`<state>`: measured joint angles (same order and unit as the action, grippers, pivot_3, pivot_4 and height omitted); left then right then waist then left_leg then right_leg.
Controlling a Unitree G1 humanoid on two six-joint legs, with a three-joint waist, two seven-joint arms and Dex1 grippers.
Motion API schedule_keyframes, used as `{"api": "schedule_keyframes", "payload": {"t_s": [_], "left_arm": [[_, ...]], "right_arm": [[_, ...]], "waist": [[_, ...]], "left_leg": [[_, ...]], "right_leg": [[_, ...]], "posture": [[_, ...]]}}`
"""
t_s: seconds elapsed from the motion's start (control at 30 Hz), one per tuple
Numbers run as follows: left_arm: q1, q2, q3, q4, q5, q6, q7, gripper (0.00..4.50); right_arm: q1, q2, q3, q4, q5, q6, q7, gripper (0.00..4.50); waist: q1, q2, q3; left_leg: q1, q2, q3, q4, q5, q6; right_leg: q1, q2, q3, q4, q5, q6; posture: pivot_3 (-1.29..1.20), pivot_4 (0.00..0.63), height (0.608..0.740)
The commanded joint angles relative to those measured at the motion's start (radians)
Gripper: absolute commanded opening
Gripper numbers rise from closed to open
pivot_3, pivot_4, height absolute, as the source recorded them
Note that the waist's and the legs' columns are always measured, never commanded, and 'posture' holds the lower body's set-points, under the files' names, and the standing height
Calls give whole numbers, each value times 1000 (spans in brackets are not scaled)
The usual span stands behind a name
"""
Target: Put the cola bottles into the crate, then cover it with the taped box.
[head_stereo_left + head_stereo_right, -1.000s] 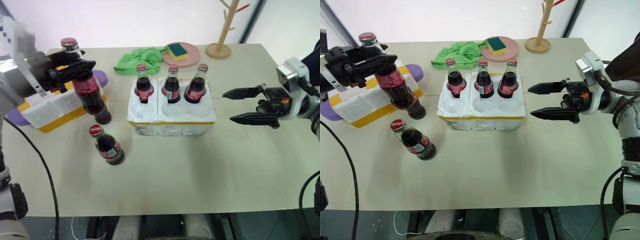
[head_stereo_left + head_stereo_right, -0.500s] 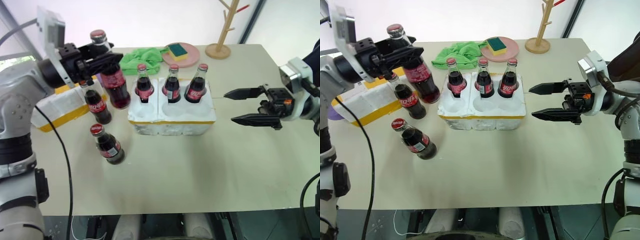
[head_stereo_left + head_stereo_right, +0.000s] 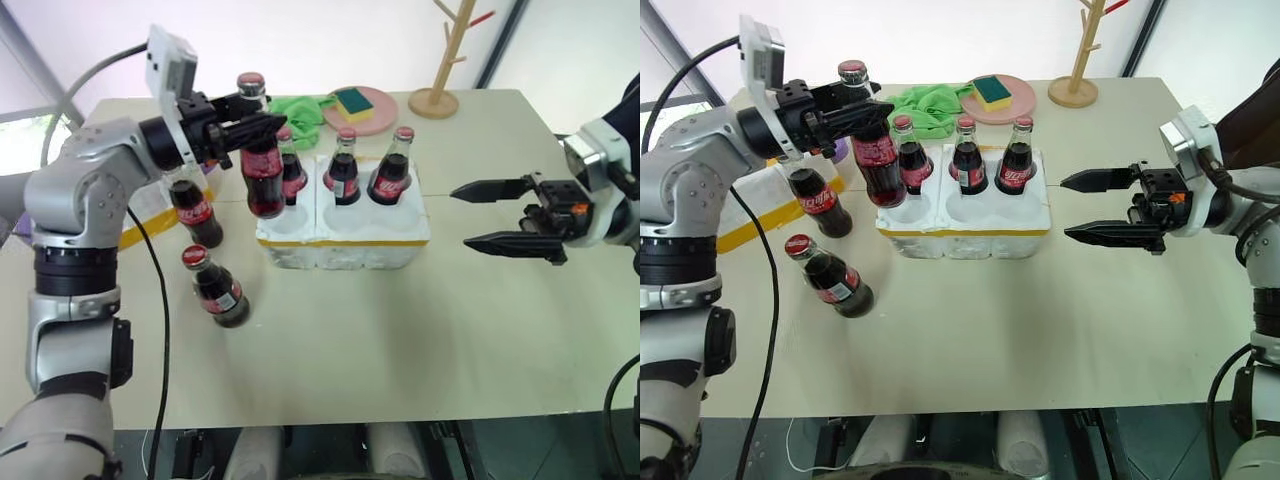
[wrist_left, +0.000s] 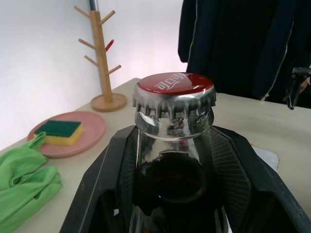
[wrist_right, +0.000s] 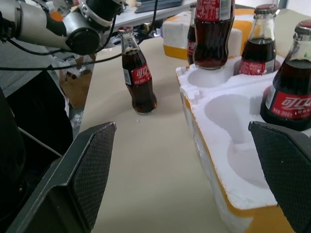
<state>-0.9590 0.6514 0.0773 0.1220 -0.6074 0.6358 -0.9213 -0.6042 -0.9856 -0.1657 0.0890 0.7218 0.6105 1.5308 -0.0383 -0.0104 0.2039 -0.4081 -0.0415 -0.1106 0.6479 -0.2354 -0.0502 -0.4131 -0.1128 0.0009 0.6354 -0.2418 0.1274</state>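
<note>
My left gripper [image 3: 262, 123] is shut on the neck of a cola bottle [image 3: 263, 178], which hangs upright just above the front-left well of the crate [image 3: 345, 238]. In the left wrist view its red cap [image 4: 175, 86] rises between my black fingers [image 4: 104, 194]. Three cola bottles [image 3: 345, 172] stand in the crate's back row. Two more stand on the table left of the crate, one [image 3: 197, 210] beside the taped box [image 3: 748, 215], one [image 3: 217, 290] nearer the front. My left arm partly hides the taped box. My right gripper [image 3: 462, 216] hovers open to the right of the crate, pointing at it.
Behind the crate lie a green cloth [image 3: 298, 108] and a pink plate [image 3: 372, 112] with a sponge. A wooden peg stand [image 3: 440, 60] rises at the back right. A purple object [image 3: 840, 150] sits by the taped box. A black cable [image 3: 150, 300] hangs from my left arm.
My left arm has carried the held bottle rightward, from over the taped box to above the crate's front-left well. The right gripper has stayed in place, open.
</note>
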Motion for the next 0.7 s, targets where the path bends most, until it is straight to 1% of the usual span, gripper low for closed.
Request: {"api": "schedule_keyframes", "payload": {"t_s": [0.03, 0.47, 0.7], "left_arm": [[-62, 10, 25, -3, 5, -41, -36, 2018], [-95, -51, -7, -3, 22, -35, -64, 2018], [-59, -39, 1, -53, 9, 2, -78, 2018]], "right_arm": [[4, -3, -42, -34, 22, 5, -15, 4500], [36, 1, -67, -53, 39, 12, -41, 4500], [39, 1, -71, -57, 43, 11, -51, 4500]], "waist": [[-1, 0, 0], [2, 0, 0], [-2, 0, 0]], "left_leg": [[0, 0, 0, 0, 0, 0], [0, 0, 0, 0, 0, 0], [0, 0, 0, 0, 0, 0]], "right_leg": [[0, 0, 0, 0, 0, 0], [0, 0, 0, 0, 0, 0], [0, 0, 0, 0, 0, 0]], "posture": [[0, 150, 740], [0, 150, 740], [0, 150, 740]]}}
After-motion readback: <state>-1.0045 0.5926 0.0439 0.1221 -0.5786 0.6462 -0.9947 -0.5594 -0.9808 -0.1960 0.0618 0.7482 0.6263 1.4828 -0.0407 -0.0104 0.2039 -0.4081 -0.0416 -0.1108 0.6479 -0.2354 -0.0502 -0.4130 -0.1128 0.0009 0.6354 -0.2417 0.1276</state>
